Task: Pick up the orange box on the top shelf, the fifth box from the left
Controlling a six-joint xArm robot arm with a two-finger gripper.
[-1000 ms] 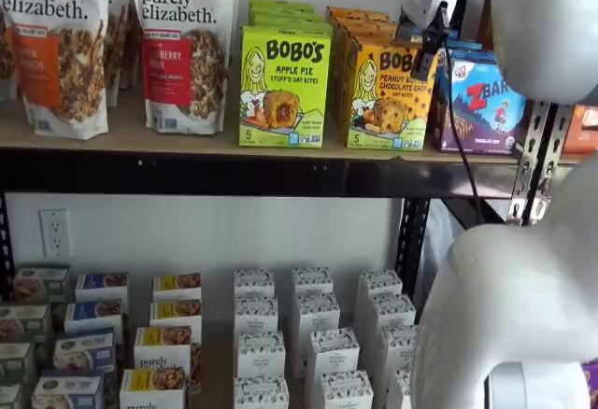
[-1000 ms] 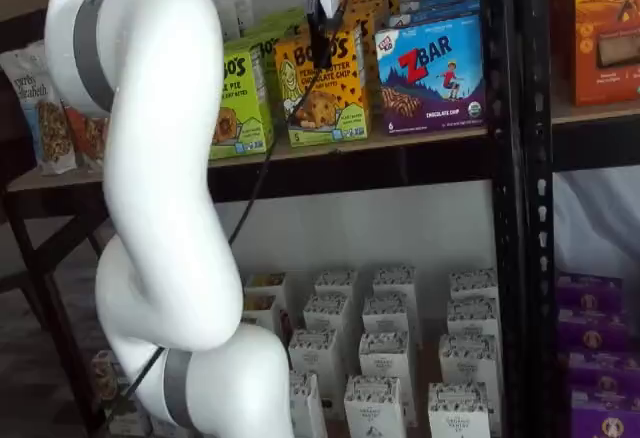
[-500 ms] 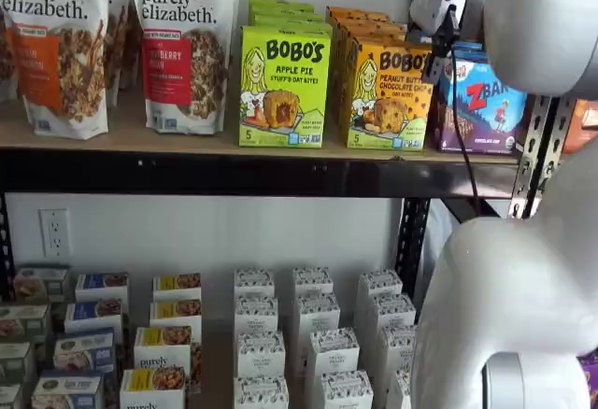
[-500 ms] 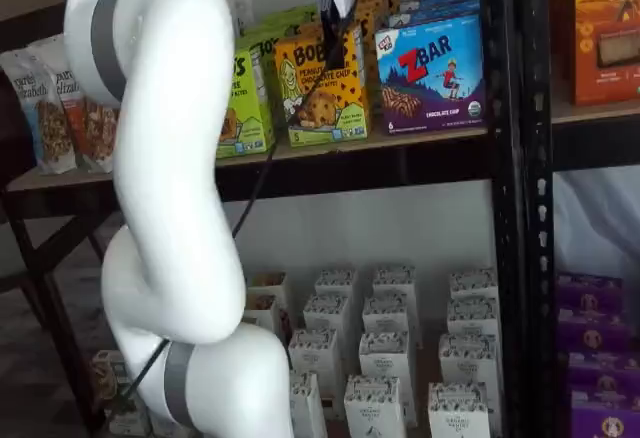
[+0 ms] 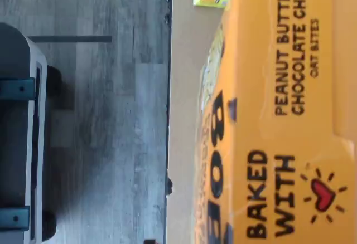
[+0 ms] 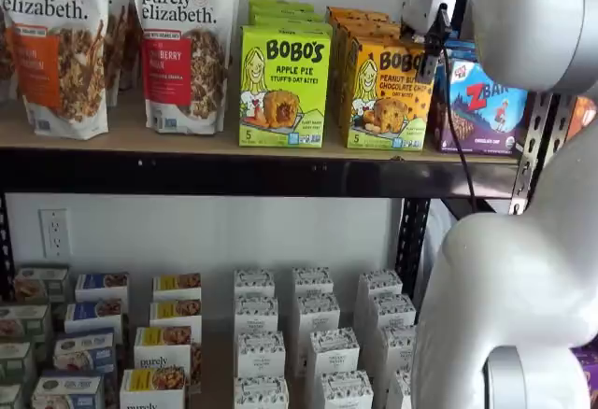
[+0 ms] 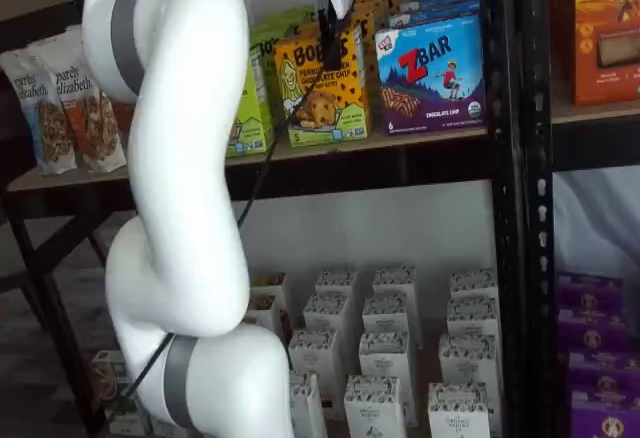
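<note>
Approach is underway: gripper [image 7: 327, 13] is hanging at the orange box [image 7: 322, 92], which is standing on the top shelf [image 7: 400, 146] between green and blue boxes. Fingers look spread, so closing comes next.

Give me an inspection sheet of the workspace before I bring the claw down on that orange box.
Surface: top shelf, tan board, black front rail.
Job's things: orange box upright at the shelf front, untouched; its top fills the right side of the wrist view.
Clutter: green Apple Pie box and ZBar box flank it; granola bags further along.
Claw: claw in front of the orange box, side-on; open, nothing held.
Cables: black cable hangs in front of the shelf.
Surroundings: small white boxes below.
</note>
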